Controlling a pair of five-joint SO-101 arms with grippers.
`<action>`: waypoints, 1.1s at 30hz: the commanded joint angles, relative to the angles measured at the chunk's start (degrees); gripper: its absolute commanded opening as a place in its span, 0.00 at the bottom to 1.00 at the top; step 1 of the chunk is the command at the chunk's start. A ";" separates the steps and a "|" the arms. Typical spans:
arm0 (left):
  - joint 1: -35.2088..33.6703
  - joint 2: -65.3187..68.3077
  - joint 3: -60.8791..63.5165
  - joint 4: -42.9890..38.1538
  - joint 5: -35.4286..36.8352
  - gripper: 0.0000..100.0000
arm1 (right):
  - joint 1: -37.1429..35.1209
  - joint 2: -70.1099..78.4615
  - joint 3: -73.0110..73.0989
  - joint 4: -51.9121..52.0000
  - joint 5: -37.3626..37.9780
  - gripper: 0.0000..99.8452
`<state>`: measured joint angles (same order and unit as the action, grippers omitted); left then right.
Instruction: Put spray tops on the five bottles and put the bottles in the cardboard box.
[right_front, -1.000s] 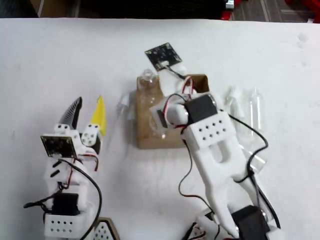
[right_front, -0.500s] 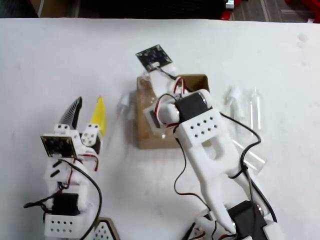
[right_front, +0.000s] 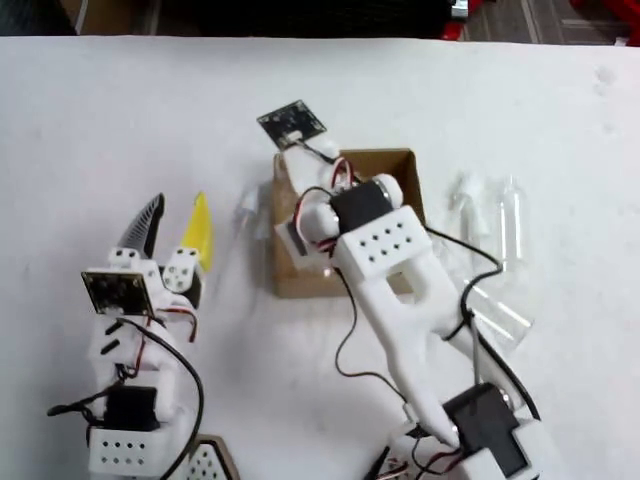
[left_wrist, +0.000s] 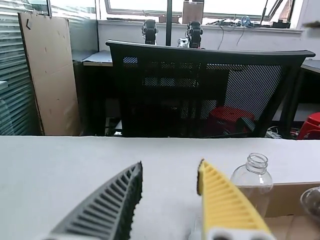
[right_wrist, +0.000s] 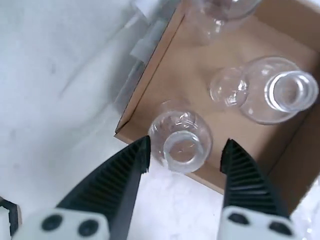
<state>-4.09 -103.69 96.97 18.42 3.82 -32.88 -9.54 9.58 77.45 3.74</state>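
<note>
The cardboard box (right_front: 396, 166) sits mid-table with my right arm (right_front: 372, 240) bent over its left part. In the right wrist view, my right gripper (right_wrist: 186, 145) is open and points down, one black finger on each side of a clear bottle (right_wrist: 180, 140) standing with a bare neck in a corner of the box (right_wrist: 165, 90). A second bare-necked bottle (right_wrist: 280, 90) stands beside it, and a third (right_wrist: 220, 10) farther along. My left gripper (right_front: 178, 200) rests open and holds nothing, left of the box. It faces bare table.
Clear bottles (right_front: 500, 225) lie on the table right of the box, with another (right_front: 498, 312) nearer the front. A clear spray top (right_front: 246, 210) lies just left of the box, between it and my left gripper. Cables hang from the right arm.
My right arm has swung left across the box, its wrist camera board moving left and a little toward the front. The left arm has not moved.
</note>
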 joint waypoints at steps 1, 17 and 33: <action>-0.84 -1.01 0.00 0.09 -0.79 0.17 | -0.04 0.75 -2.02 -1.19 -0.62 0.18; -0.84 -1.01 0.00 0.09 -0.79 0.17 | 0.13 1.10 -3.43 -1.10 -0.18 0.09; -0.84 -1.01 0.00 0.09 -0.79 0.17 | -0.92 1.19 -3.43 -1.19 0.00 0.02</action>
<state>-4.09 -103.69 96.97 18.42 3.82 -32.70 -8.22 7.74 77.27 3.74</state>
